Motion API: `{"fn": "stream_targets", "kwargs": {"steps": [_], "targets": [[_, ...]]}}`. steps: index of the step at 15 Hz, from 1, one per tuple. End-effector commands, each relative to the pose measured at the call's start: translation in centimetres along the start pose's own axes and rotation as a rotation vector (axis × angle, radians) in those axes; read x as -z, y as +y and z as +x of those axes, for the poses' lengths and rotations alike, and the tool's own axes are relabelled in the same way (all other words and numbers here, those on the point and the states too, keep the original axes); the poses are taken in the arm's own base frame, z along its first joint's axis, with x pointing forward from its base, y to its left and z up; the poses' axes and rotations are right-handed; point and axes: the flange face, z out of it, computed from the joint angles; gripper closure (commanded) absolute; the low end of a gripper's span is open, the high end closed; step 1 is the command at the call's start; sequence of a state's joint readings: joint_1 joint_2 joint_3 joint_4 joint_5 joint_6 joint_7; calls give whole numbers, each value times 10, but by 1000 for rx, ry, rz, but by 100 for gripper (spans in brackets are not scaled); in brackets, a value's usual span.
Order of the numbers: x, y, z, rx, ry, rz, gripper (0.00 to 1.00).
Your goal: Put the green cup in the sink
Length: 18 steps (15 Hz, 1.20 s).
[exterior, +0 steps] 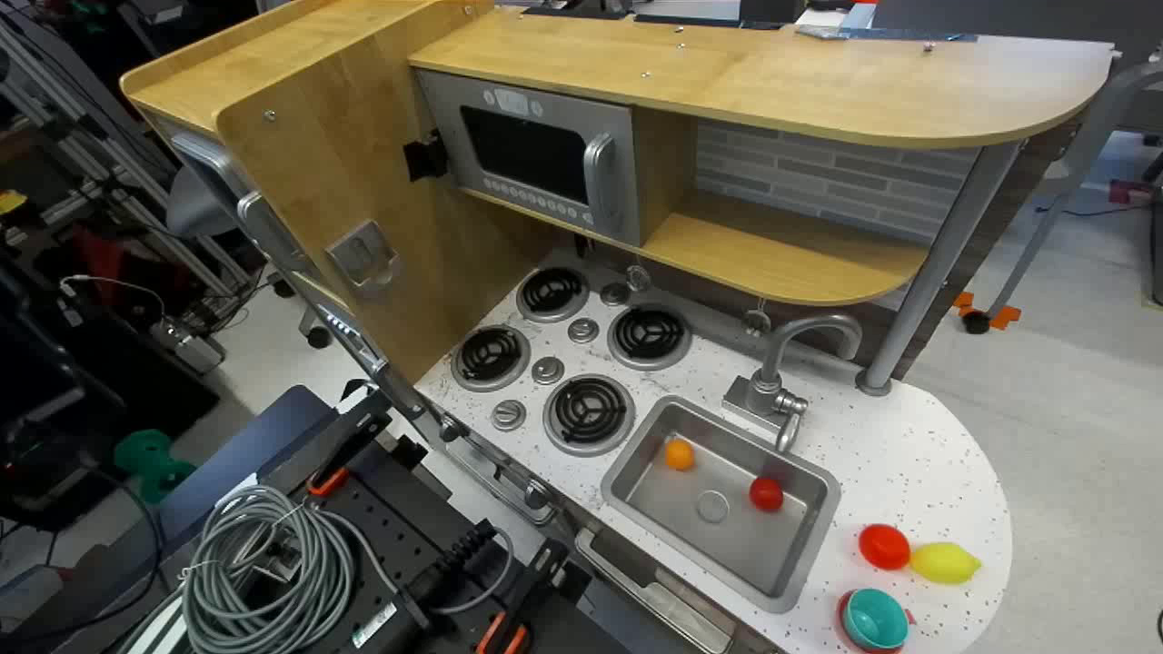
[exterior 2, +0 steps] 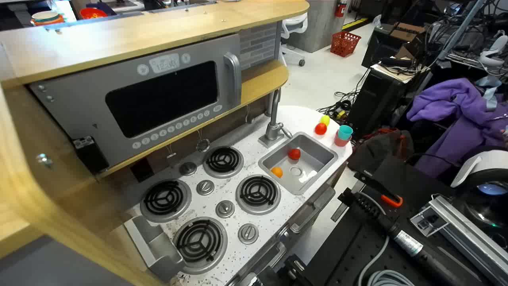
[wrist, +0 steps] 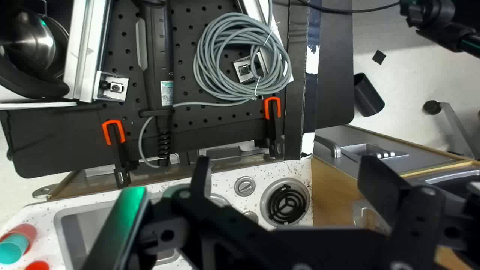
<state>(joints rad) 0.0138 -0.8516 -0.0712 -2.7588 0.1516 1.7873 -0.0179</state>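
The green cup (exterior: 875,619) sat mouth up in a red cup (exterior 2: 342,141) on the white table (exterior: 936,454), outside the sink (exterior: 727,554) and near its rim. An orange ball (exterior: 679,454) and a red ball (exterior: 766,493) lay well apart in the sink. Near the cups were a red toy (exterior: 883,547) and a yellow lemon (exterior: 945,562) (side by side in both exterior views). A grey faucet (exterior: 769,394) stood just beside the sink. In the wrist view, the pincer (wrist: 286,165) hung with its jaws spread well apart, a stove burner (wrist: 287,205) visible beyond the gap.

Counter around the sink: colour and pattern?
The counter around the sink is white with dark speckles; clearest in an exterior view.
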Motion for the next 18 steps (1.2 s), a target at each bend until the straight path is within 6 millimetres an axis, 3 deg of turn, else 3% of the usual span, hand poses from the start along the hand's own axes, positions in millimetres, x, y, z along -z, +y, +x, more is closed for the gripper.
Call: {"fn": "stream_targets", "kwargs": {"steps": [1,13,17,18], "targets": [[0,0,0,0,-1,0,0],[-3,-1,1,-2,-4,-9,0],[-7,-1,27,-61,40,22,0],[-8,-1,43,-94,61,29,0]]}}
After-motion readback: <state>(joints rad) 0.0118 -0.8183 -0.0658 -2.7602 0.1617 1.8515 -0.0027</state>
